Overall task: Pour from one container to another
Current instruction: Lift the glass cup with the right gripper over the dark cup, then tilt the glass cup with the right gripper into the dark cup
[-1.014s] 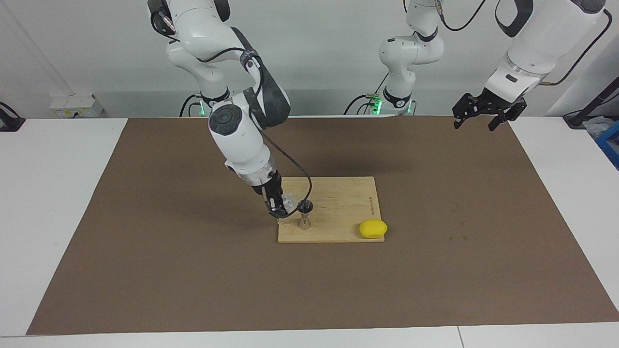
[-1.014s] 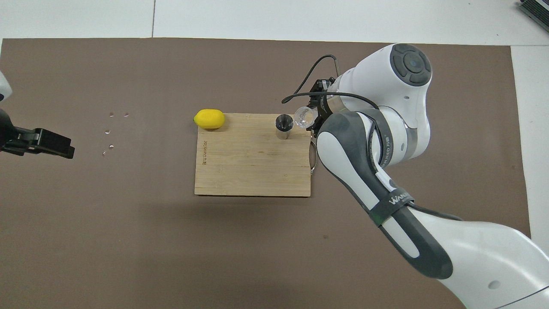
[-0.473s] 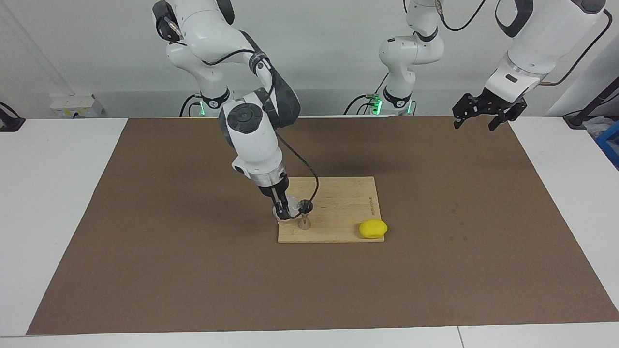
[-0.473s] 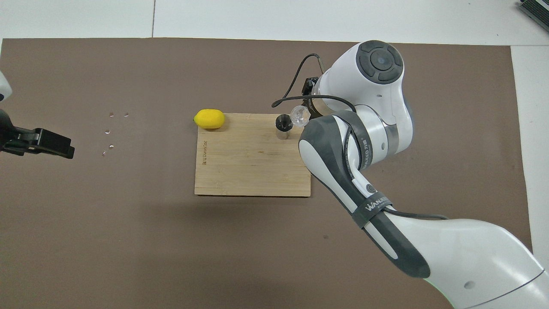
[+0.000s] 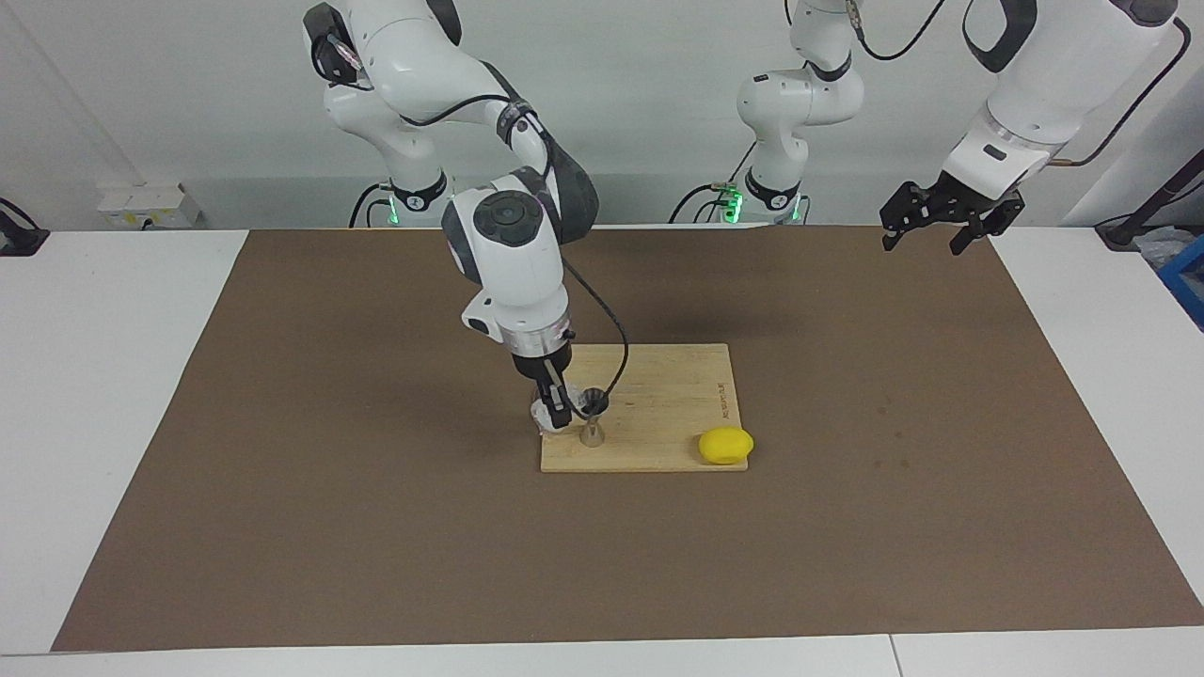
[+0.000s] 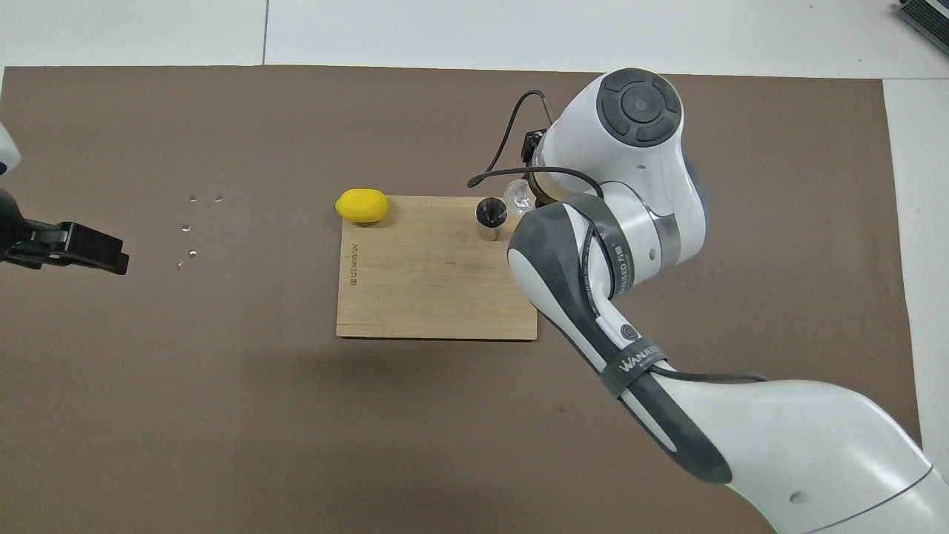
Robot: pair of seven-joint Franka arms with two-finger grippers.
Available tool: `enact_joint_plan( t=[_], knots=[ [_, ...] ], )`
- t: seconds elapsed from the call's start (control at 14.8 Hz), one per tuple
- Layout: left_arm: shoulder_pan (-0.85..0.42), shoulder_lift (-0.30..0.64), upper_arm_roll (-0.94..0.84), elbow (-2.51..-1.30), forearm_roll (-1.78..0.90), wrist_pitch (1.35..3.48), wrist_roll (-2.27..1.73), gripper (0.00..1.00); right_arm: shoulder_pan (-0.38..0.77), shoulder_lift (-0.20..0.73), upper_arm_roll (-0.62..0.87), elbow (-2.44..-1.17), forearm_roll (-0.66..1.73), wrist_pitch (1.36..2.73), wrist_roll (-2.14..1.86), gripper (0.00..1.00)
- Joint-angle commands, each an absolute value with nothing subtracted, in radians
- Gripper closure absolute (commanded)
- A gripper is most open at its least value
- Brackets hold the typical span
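A: What do we see at the centre of the table?

B: We see a wooden cutting board [image 5: 658, 404] lying on the brown mat [image 5: 376, 527]. The jigger [image 5: 593, 421] stands upright on the board, near the edge farther from the robots and toward the right arm's end. In the overhead view it sits at about one o'clock from the board's middle [image 6: 491, 219].

A: And the glass tumbler?

B: We find the tumbler [image 5: 546, 412] pinched in the right gripper [image 5: 557, 414], whose fingers are pressed onto its sides. It is just beside the jigger's rim, at about three o'clock from it in the overhead view [image 6: 519, 196]. We cannot tell its tilt, nor whether glass and metal touch, as the arm hides much of it.

A: Where does the other arm stand?

B: The left gripper [image 5: 941, 221] waits, jaws spread, above the mat's side at the left arm's end, well apart from the board. In the overhead view it shows at nine o'clock [image 6: 70, 248].

A: Anything else on the board?

B: A lemon [image 5: 725, 445] rests at the board's corner farther from the robots, toward the left arm's end, at about eleven o'clock from the board's middle in the overhead view [image 6: 362, 205]. A few small droplets [image 6: 193, 226] dot the mat between the lemon and the left gripper.
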State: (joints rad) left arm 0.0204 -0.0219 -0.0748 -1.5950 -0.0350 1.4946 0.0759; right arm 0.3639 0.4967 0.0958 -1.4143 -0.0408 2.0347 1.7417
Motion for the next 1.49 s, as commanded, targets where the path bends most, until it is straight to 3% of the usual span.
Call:
enact_joint_plan(
  t=[0.0,1.42],
  knots=[
    [0.023,-0.049,-0.072,-1.621,-0.044,1.494,0.092,0.00,0.371,0.515,0.098,-1.376,-0.100,2.005,1.769,1.00],
    [0.023,-0.049,-0.072,-1.621,-0.044,1.494,0.092,0.00,0.423,0.506,0.101,-1.367,-0.244,1.990,1.759,1.00]
  ],
)
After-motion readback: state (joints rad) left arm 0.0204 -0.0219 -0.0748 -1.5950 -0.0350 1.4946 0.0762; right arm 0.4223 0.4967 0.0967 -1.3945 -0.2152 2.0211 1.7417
